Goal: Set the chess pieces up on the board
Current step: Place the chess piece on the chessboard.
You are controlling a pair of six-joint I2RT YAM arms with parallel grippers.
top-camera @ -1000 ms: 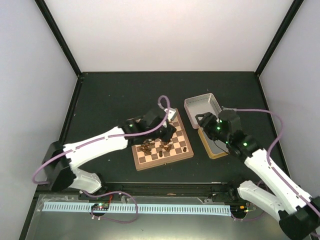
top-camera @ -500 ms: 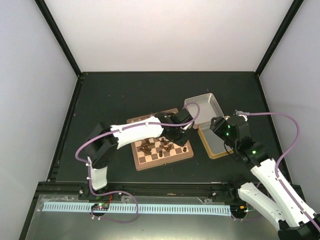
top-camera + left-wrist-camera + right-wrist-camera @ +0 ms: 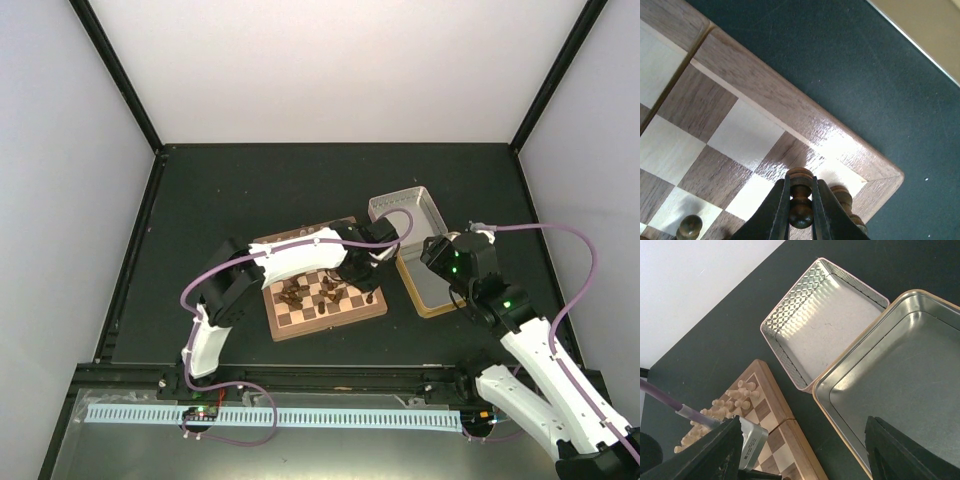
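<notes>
Left end effector: narrow, pinched on 1 dark brown chess piece.
Held piece: its long axis runs along the fingers; whether its base touches wood, I cannot tell.
Where it is: over the near right corner of the board, with the corner squares just past the fingertips.
Neighbour: 1 dark corner piece stands just beside the held one, on the corner side; a second dark one stands apart to the left.
Edges: the brown rim, then bare table, lie just beyond the corner; the gold-rimmed tin half is near that side.
Right end effector: wide and empty, above the gold-rimmed half and the silver tin half, apart from the board.
Nearer arm: the left, by far.
Other pieces: a dark cluster mid-board and pale pieces at the far end.
Room, as judged: open squares lie inward and to the left; a straight, upright set-down should miss the neighbour.
</notes>
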